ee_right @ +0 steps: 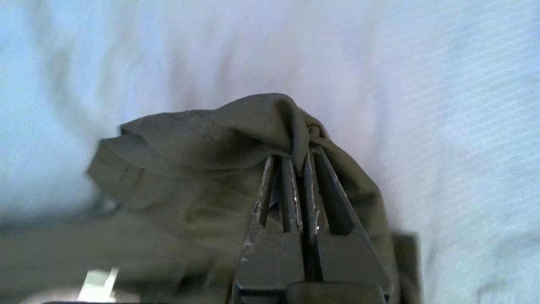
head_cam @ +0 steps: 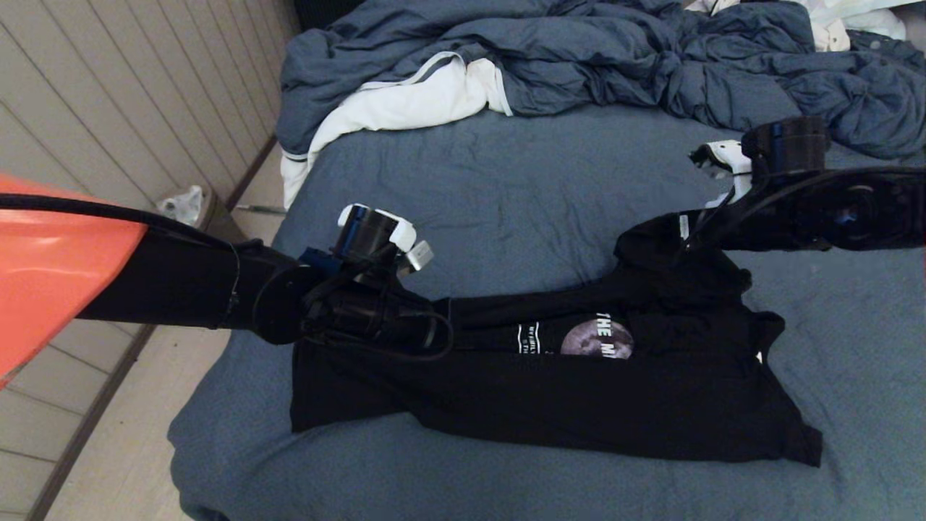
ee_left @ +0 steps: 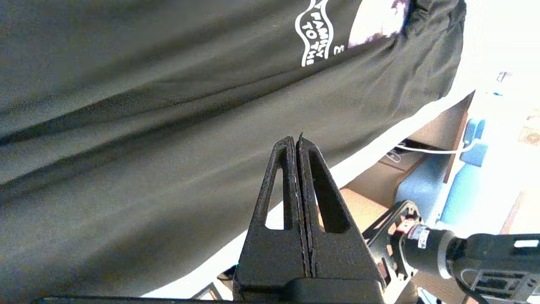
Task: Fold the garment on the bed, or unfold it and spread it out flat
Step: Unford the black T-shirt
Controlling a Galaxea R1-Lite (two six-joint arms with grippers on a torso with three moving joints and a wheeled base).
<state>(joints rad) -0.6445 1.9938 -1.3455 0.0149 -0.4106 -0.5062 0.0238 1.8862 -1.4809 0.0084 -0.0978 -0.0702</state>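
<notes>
Only the right gripper clearly holds the shirt (head_cam: pixel 550 391), and it looks long because it lies folded lengthwise across the bed (head_cam: pixel 506 195).

Nearest to the robot lies the flat lower part of the shirt, on the blue sheet. The moon print (head_cam: pixel 597 338) peeks out from a fold in the middle of the shirt.

At the left end of the shirt is the left gripper (ee_left: pixel 298 145). Its fingers are pressed tight together. The head view hides its tip behind the arm, so you cannot tell there if it has cloth. The left wrist view shows the closed tip right up against the dark cloth, and a thin edge may be caught in it, but I cannot be sure. That view also shows white letters (ee_left: pixel 315 36) on the shirt.

At the far right end of the shirt is the right gripper (ee_right: pixel 300 160). It pinches a bunch of black cloth. In the head view this end of the shirt is lifted off the sheet, most likely so it can be opened out or folded over. Only the right wrist view shows the cloth squeezed between the fingers.

Farthest from the shirt, at the head of the bed, sit the rumpled duvet (head_cam: pixel 615 65) and a white cloth (head_cam: pixel 405 108).
</notes>
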